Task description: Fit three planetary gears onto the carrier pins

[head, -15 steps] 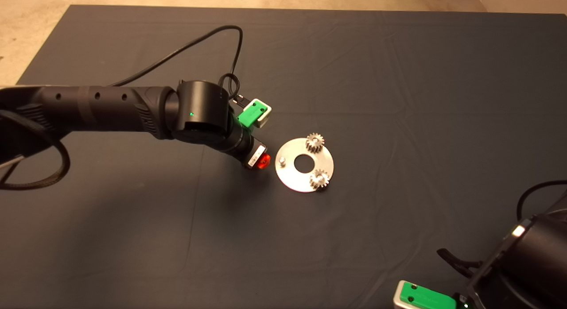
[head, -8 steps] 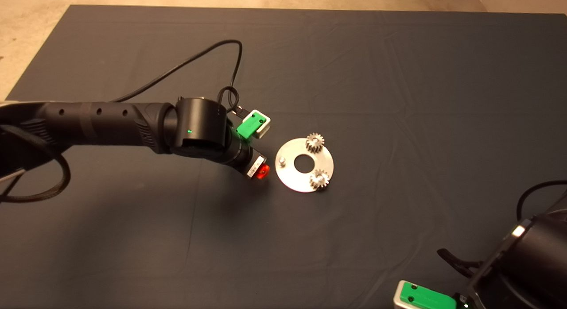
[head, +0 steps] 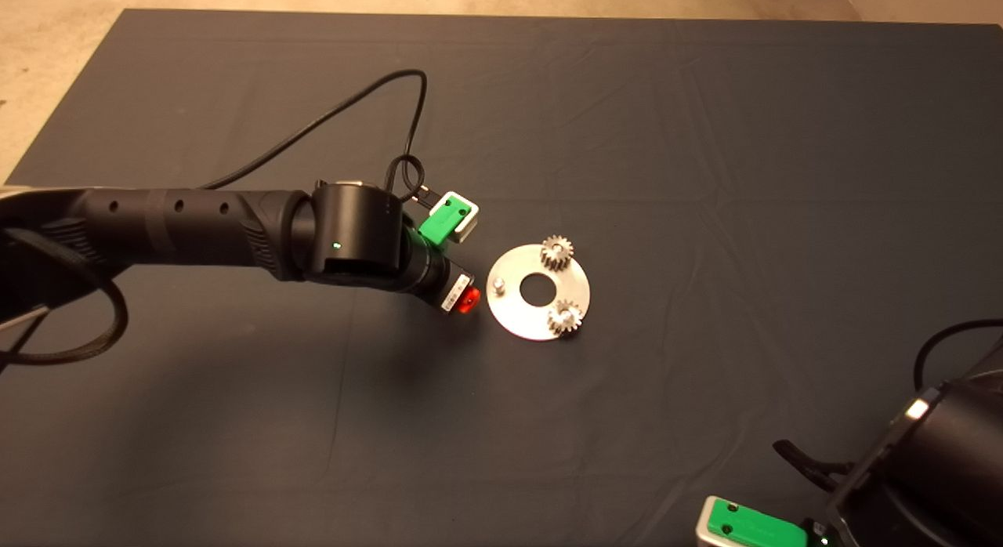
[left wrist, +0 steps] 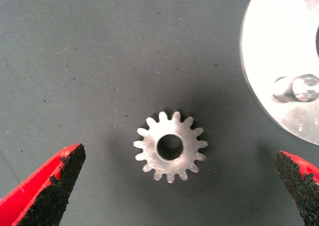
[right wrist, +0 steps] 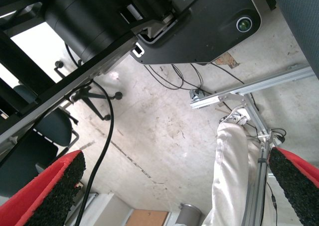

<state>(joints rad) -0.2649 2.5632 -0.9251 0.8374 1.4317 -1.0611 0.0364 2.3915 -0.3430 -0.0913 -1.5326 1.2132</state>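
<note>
Two gears (head: pixel 557 252) (head: pixel 564 316) already sat on their pins on the shiny round disc (head: pixel 517 316) near the middle of the dark mat (head: pixel 705 179), which covered the tabletop. Seen from above, one of them was at about 1 o'clock from the central hole of the disc and the other at about 5 o'clock. The pin at 9 o'clock (head: pixel 497 284) was bare and stood near the rim of the disc.

The third gear (left wrist: pixel 170 146) lay flat on the mat, just beside the disc rim and not touching it, close to that bare pin (left wrist: pixel 305 87). In the view from above it was hidden under the left arm.

The left tool (left wrist: pixel 179 186) hung over this loose gear with its fingers (left wrist: pixel 55 178) spread wide, one on each side of the gear and both clear of the teeth. It held nothing. From above, the left arm came in from 9 o'clock and only a red fingertip (head: pixel 468 299) showed beside the disc rim.

The right tool (right wrist: pixel 174 191) waited at the 5 o'clock corner of the view from above, well apart from the disc. Its fingers were also wide apart and empty. Its wrist camera looked past the mat to the floor (right wrist: pixel 164 131), where cables (right wrist: pixel 107 136), an aluminium frame (right wrist: pixel 249 89) and a person's leg in light trousers (right wrist: pixel 232 171) showed.
</note>
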